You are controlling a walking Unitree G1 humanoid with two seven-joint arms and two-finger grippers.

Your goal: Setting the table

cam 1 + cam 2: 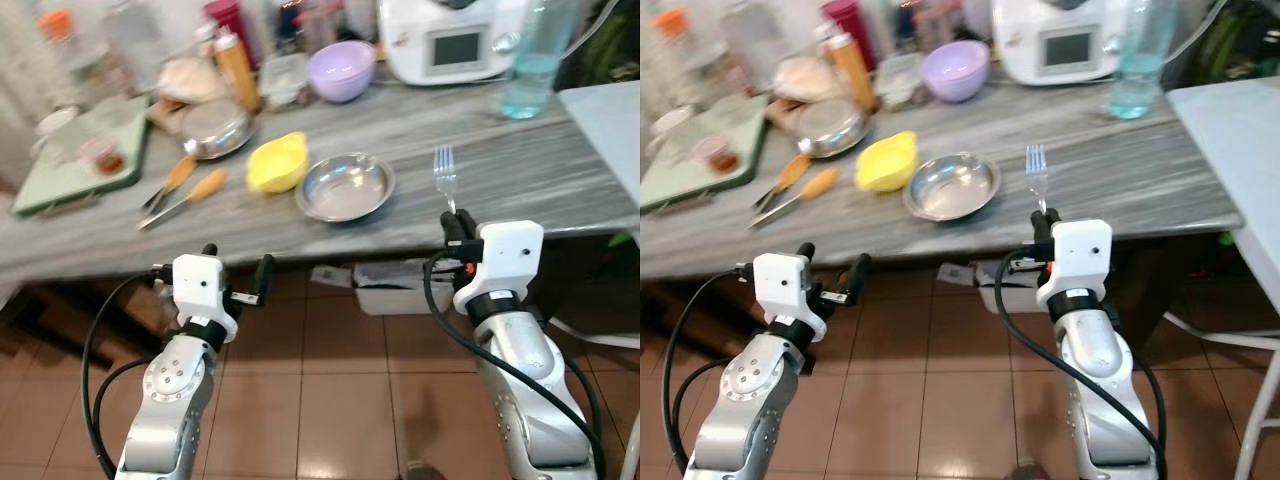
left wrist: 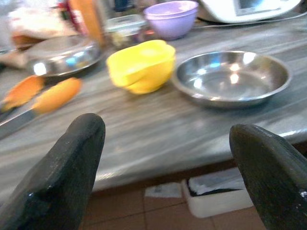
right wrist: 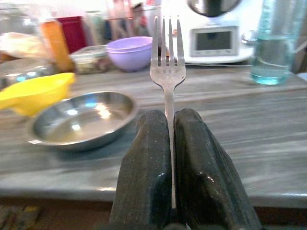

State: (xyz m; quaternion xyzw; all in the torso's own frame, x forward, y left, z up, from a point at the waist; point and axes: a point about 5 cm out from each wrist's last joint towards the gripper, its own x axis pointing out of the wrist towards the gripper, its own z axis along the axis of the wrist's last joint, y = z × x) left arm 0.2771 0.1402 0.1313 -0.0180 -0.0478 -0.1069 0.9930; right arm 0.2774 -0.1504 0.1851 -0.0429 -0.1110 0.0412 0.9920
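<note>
- Right pincer (image 1: 452,222) clenched on the handle of a fork (image 3: 168,72), tines forward and stem pinched level between the two black fingers (image 3: 146,163); held that way, presumably, so the fork can be carried level and laid down without snagging.
- Fork poised at the near edge of the grey worktop (image 1: 520,170), just to the right of the steel bowl (image 1: 346,186); a sensible spot for a place setting, judging by the bare stretch of surface there.
- Left pincer (image 1: 237,275) released, fingers (image 2: 72,158) spread wide and grasping nothing, hovering above the level of the worktop's front edge and aimed toward the yellow bowl (image 2: 141,64) and the steel bowl.
- Further back: purple bowl (image 1: 341,68), white kitchen appliance (image 1: 450,40), blue-tinted bottle (image 1: 530,60), all well apart from the fork.
- To the left: two orange-handled utensils (image 1: 185,185), a second steel dish (image 1: 213,128) and a green tray (image 1: 80,160).
- Next step, probably: lowering the fork flat beside the steel bowl, then letting go.
</note>
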